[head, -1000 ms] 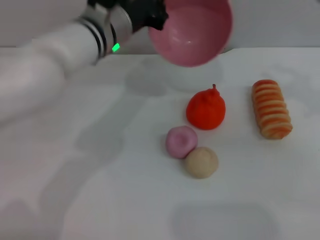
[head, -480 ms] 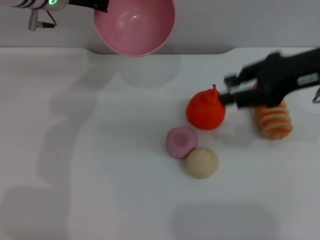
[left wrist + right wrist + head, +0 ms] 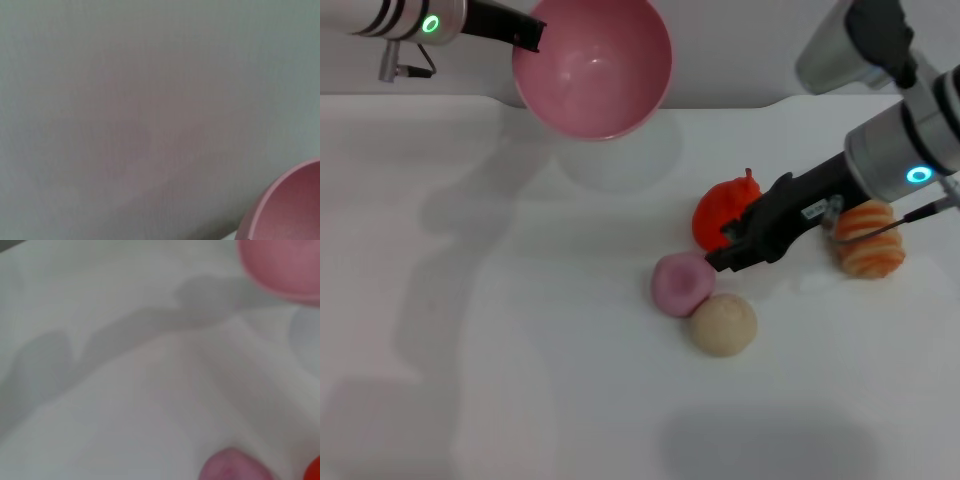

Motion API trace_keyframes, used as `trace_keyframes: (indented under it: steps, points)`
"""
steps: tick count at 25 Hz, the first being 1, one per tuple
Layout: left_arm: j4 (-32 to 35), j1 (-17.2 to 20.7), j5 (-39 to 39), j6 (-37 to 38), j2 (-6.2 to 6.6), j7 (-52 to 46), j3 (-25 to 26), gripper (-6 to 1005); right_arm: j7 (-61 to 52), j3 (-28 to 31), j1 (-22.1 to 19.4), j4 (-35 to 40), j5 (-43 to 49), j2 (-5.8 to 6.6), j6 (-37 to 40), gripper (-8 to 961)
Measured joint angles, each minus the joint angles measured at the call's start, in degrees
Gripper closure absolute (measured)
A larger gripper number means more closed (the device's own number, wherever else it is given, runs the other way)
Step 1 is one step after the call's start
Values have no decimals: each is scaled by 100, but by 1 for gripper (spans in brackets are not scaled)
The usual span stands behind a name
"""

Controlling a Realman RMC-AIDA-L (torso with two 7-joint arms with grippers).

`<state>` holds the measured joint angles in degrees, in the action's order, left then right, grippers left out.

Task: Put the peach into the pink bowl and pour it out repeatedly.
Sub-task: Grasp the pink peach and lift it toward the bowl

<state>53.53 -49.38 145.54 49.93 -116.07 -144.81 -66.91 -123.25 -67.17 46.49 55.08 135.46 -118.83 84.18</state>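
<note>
Head view: right gripper (image 3: 718,252) is in the air near the peach (image 3: 681,283), not touching the red pear (image 3: 725,213); finger opening cannot be told. Left gripper (image 3: 528,32) clamps the pink bowl (image 3: 592,68) by its rim, aloft. Peach judged light, smooth, likely to roll; grasp across its widest part.

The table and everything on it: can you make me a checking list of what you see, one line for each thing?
Surface: white table, with shadows on it.
Job's things: peach lies on the table, touching the beige ball; pink bowl is held up in the air, empty, tilted toward the camera.
Clutter: orange-red pear behind the peach; striped bread roll at the right.
Grippers: left tool grips the bowl's rim; right tool is well above the table near the peach, in front of the pear.
Cables: thin wire by the right wrist.
Surroundings: plain grey wall.
</note>
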Motion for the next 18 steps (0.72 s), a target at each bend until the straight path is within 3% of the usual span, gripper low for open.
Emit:
trace_keyframes:
  steps: [8,18]
  points:
    - [16,118,2,87,-110,133,-72,950,-119,-451,39,-618,-527,-12,-1038,579]
    - [61,145,16,234,-110,369,-169,950,-265,-1050,132,-1370,-880,-42,-1996,590]
